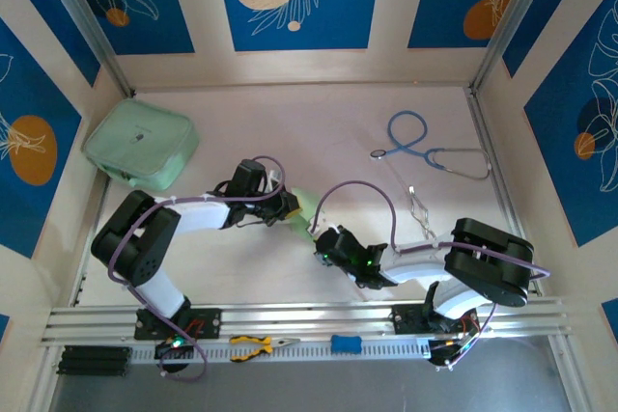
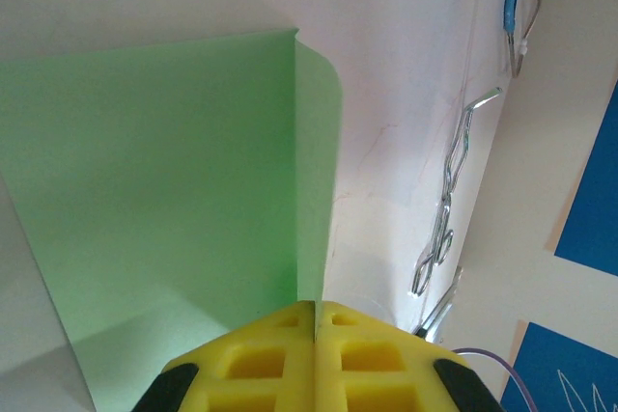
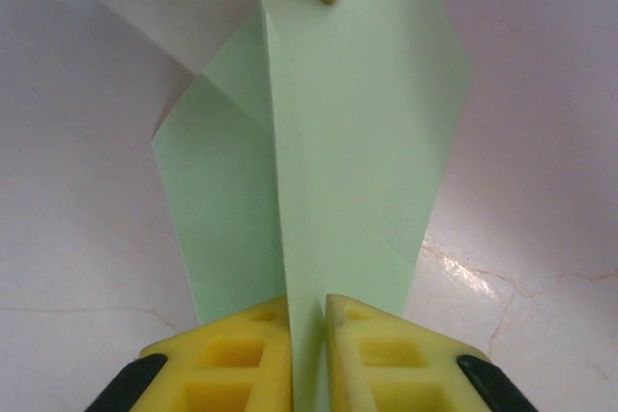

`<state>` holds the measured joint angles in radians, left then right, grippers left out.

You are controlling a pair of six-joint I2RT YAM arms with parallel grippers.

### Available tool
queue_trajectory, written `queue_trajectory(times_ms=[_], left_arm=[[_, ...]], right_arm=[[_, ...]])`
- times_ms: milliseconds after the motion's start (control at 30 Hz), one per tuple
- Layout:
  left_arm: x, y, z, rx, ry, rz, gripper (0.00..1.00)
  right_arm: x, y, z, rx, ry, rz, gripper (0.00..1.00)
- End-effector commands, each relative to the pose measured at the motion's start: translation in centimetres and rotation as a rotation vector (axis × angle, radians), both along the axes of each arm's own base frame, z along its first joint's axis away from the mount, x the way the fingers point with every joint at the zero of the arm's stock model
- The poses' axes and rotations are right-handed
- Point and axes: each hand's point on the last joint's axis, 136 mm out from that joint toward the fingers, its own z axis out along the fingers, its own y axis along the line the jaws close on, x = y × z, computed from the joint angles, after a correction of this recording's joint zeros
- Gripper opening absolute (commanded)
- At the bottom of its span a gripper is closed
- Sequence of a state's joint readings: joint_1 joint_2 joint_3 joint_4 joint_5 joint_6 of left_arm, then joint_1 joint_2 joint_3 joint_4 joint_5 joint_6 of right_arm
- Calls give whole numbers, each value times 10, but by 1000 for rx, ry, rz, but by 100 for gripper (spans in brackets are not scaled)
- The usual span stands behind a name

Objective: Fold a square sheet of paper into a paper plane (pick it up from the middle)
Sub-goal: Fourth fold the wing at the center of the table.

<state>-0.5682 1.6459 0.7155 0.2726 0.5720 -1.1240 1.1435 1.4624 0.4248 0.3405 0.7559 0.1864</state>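
While angled inward, left gripper (image 2: 316,308) pinching green sheet (image 3: 357,142), right gripper closing on it

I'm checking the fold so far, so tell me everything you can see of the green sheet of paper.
The square sheet of paper is thin, matte and light green. It is already folded along a sharp lengthwise crease, with a flap angled off one side. It spans between the left tool and the right tool, the left shut on one end and the right still closing around the other, near the middle of the table. One free corner curls slightly.
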Motion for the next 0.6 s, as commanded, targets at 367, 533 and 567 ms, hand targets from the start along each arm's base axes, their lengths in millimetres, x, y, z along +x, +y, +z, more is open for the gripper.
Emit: queue_trajectory(times_ms=[367,533,567], left_arm=[[5,14,30,85,-125,8,39],[7,27,37,131,-156,37,42],[7,29,38,138,-157,42,42]], right_arm=[[1,20,1,158,139,-44,8],[0,22,-1,234,218,-61,6],[1,22,0,248,223,-61,6]])
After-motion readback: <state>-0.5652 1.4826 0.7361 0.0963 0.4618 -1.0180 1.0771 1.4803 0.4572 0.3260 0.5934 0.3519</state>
